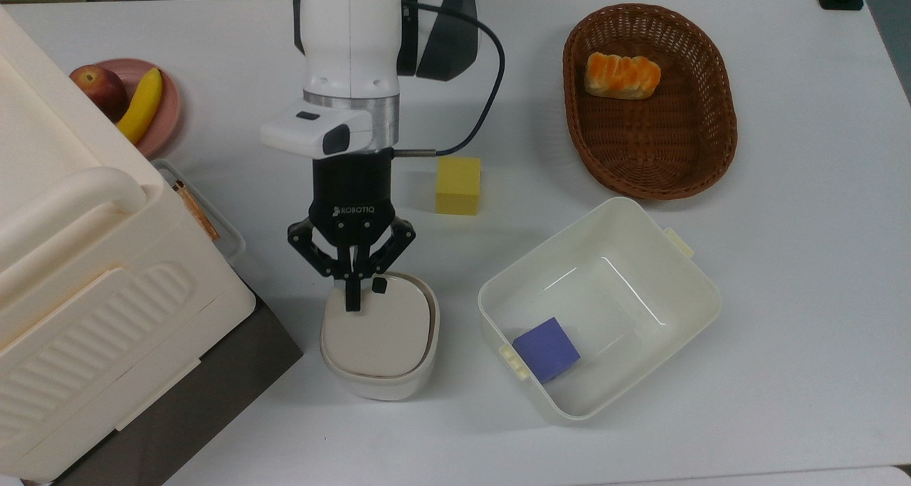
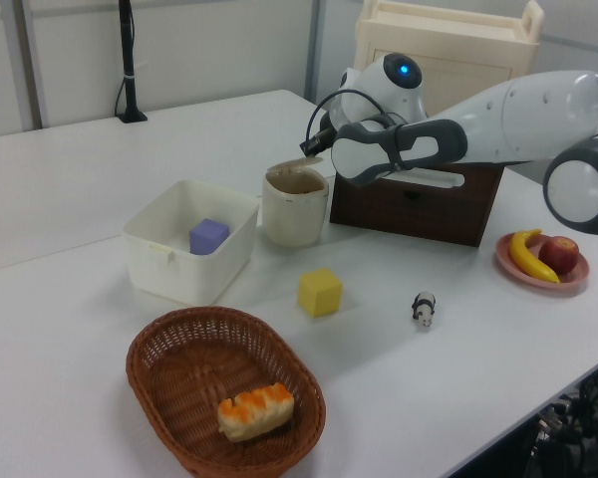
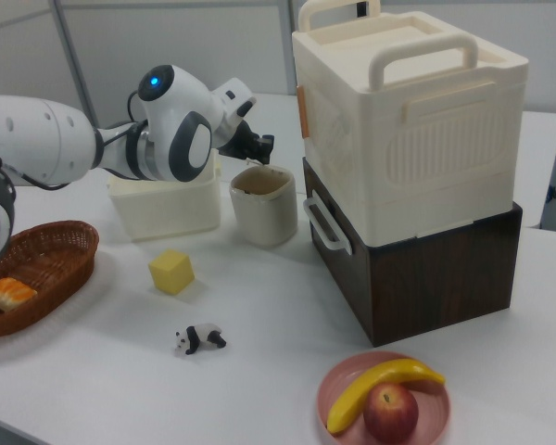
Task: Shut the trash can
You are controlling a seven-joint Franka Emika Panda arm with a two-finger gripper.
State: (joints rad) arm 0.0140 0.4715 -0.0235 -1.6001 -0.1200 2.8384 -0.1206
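The trash can (image 1: 379, 372) is a small cream-white bin between the dark chest and the cream tub in the top view. Its beige-grey lid (image 1: 377, 333) is still tilted up over the bin, black button (image 1: 379, 284) at the edge nearest the arm. My gripper (image 1: 350, 304) is shut, empty, with its joined fingertips resting on the lid beside the button. In the left view the trash can (image 2: 295, 211) shows its open mouth under the still-raised lid, with the gripper (image 2: 314, 151) just above its rim. In the right view the gripper (image 3: 262, 145) hovers over the trash can (image 3: 264, 211).
A cream tub (image 1: 701, 276) holding a purple cube (image 1: 546, 349) stands to the top view's right of the bin. A yellow cube (image 1: 457, 185), a wicker basket (image 1: 712, 151) with bread, a fruit plate (image 1: 169, 112), a toy panda (image 2: 424, 308), and a big cream box (image 1: 78, 258) on a dark chest surround it.
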